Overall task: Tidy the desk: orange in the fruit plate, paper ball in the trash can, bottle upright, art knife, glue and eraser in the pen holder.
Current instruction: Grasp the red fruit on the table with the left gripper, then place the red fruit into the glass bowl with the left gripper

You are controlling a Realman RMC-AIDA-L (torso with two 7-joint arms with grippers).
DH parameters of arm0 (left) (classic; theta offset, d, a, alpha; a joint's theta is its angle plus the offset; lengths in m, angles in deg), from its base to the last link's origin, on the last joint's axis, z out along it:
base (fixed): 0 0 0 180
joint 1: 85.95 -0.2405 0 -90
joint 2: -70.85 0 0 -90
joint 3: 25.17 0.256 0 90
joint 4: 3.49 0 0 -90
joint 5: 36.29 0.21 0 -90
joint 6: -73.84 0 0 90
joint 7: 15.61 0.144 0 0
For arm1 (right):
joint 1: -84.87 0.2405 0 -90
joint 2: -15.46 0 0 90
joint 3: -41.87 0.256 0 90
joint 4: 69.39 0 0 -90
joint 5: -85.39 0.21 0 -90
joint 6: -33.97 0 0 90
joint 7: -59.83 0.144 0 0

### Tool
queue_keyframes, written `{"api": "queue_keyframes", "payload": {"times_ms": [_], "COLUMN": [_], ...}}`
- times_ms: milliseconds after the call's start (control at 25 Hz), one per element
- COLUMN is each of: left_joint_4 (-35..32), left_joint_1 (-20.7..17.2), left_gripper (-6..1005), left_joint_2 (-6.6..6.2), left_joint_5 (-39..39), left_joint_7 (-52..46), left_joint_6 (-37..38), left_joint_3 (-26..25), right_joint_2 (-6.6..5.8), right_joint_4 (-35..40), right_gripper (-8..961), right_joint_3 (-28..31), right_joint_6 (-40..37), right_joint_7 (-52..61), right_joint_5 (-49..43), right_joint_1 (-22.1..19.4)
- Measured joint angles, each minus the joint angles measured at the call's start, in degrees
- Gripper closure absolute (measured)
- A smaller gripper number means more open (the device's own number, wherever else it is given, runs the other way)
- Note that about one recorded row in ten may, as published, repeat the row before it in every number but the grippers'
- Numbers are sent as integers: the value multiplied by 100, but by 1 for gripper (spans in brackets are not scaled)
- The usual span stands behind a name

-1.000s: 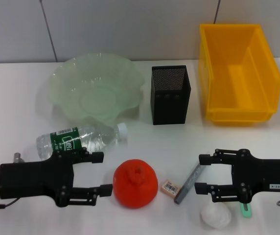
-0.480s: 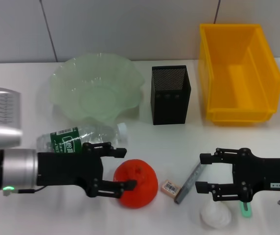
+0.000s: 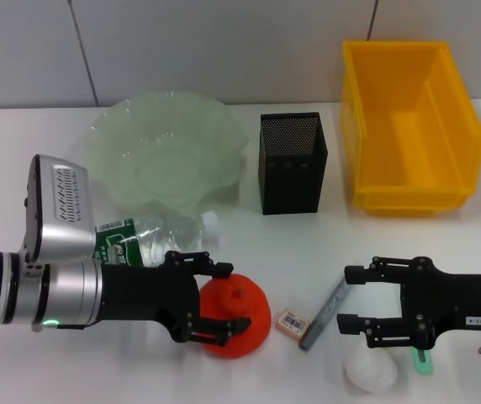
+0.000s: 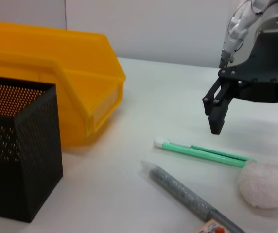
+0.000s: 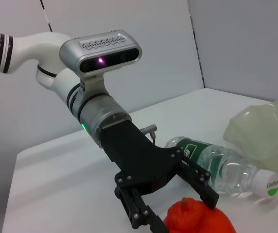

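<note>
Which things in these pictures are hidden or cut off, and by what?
- Knife: head view, mostly under the right gripper; shown whole in the left wrist view.
- Bottle: head view, base behind the left arm.
- Orange: head view, left side covered by the left gripper; bottom cut by the right wrist view's edge.
- Eraser: cut by the left wrist view's edge.

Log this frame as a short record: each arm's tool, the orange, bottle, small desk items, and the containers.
left tool: open, fingers either side of the orange, not yet closed on it
right tool: open, hovering near the knife, holding nothing
bottle: lying on its side in front of the fruit plate
eraser: on the desk between orange and glue
paper ball: on the desk below the right tool
knife: on the desk beside the paper ball
pen holder: upright
trash can: right of the pen holder
</note>
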Motion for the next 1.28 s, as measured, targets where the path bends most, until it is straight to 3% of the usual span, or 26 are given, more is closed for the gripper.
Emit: {"api": "queue_keyframes", "payload": {"times_ms": [280,760,880,1000,1120,1280], "left_joint_4": [-25,-159,-313,-477,-364,11], "left_joint_1": [11,-55,-107,-138,-134,-48], "left_gripper": [214,654,726,761,778,800], "left_joint_2": [-29,-23,-26,-21,2,16], "left_joint_5": [117,127,124,39,-419,-1427], "left_joint_7": [38,2,-58,-106,-99,147], "left_joint_6": [-17,258,712,1294,1369,738], "left_joint_3": [27,-83,-553,-1591,-2532,-2783], "right_joint_2": [0,-7,-9,-9,-9,-6], "right_joint_4": [1,1,1,1,-5,-3], "right_gripper": [191,192,192,192,192,192], "right_joint_3": [0,0,3,15,17,18], "right_joint_6": [9,8,14,14,14,14], "right_joint_7": [0,0,-2,-19,-37,-45], "right_joint_5": [1,1,0,0,0,0], "right_joint_1": [24,27,11,0,0,0]}}
